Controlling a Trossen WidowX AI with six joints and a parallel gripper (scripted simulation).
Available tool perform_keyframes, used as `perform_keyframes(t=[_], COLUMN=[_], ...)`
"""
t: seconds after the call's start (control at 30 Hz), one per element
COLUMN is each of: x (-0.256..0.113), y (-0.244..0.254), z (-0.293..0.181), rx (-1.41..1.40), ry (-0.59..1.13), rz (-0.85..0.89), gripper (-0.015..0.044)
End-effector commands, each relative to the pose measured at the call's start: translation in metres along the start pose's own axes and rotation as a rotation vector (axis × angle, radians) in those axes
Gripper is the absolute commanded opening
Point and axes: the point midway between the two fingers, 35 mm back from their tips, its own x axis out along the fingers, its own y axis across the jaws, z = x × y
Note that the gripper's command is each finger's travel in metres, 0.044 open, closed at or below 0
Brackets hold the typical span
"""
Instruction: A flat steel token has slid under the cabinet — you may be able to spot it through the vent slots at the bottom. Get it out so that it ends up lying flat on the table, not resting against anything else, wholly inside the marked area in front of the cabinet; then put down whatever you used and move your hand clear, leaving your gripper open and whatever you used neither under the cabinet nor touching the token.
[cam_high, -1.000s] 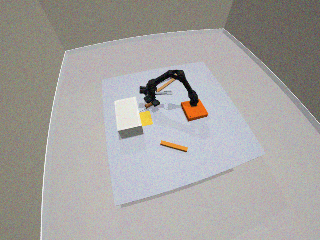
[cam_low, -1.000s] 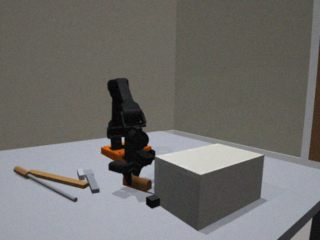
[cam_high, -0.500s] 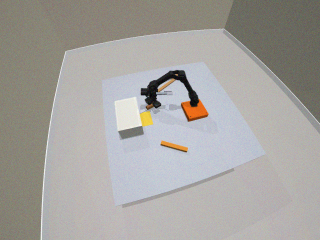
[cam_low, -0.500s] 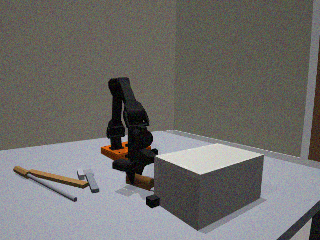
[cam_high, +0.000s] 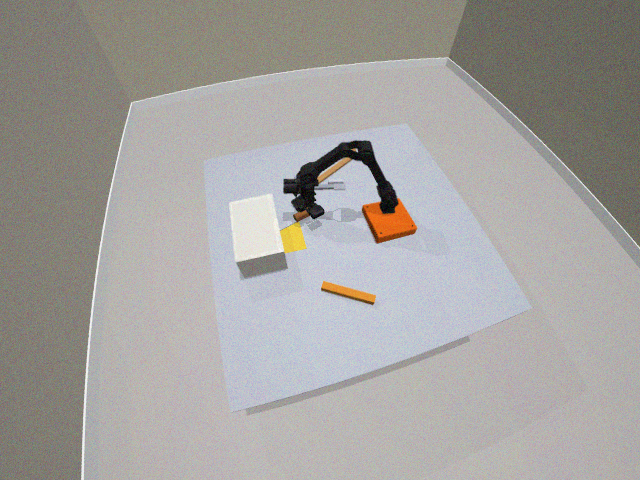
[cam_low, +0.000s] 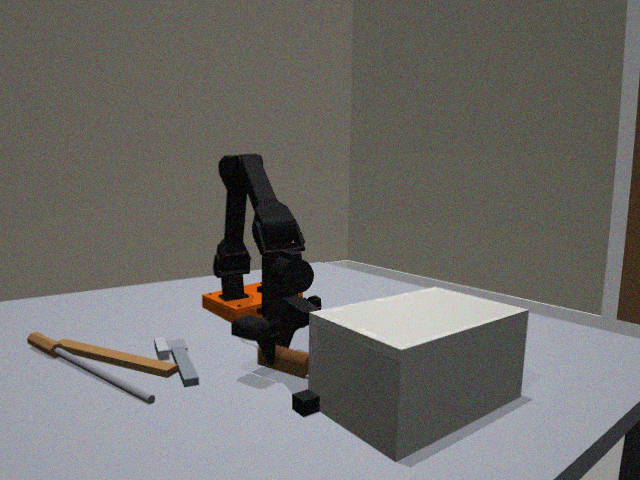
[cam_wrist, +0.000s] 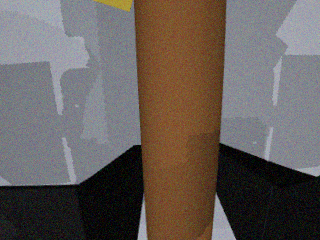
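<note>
My gripper (cam_high: 308, 210) (cam_low: 280, 352) (cam_wrist: 175, 152) is shut on the brown round handle (cam_high: 300, 215) (cam_low: 295, 361) (cam_wrist: 181, 75) of a tool, low over the table. A thin dark shaft (cam_high: 288, 226) runs from the handle toward the front of the cabinet (cam_high: 255, 227) (cam_low: 356, 382); its far end is hidden. The yellow marked area (cam_high: 293, 239) (cam_wrist: 116, 3) lies directly in front of the cabinet, beside the shaft. The steel token is not visible, and the vent slots do not show in these views.
A small black block (cam_low: 306, 403) stands by a cabinet corner. A wooden bar (cam_high: 334, 169) (cam_low: 116, 356), a grey T-shaped piece (cam_high: 330, 186) (cam_low: 185, 364) and a wooden-handled grey rod (cam_low: 105, 375) lie to one side. An orange bar (cam_high: 347, 292) lies on the other side.
</note>
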Motion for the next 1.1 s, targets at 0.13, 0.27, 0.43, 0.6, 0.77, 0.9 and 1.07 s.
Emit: perform_keyframes(t=[0.13, 0.27, 0.43, 0.6, 0.77, 0.9, 1.07], x=[0.001, 0.001, 0.001, 0.001, 0.001, 0.001, 0.001], y=[0.013, 0.018, 0.023, 0.028, 0.034, 0.038, 0.044], z=[0.0, 0.0, -0.001, -0.001, -0.001, -0.001, -0.001], rx=[-0.007, -0.007, -0.007, -0.007, -0.007, -0.007, -0.007], ry=[0.001, 0.001, 0.0, 0.0, 0.0, 0.0, 0.0], rz=[0.009, 0.009, 0.01, 0.01, 0.011, 0.011, 0.012], gripper=[0.0, 0.0, 0.0, 0.0, 0.0, 0.0, 0.0])
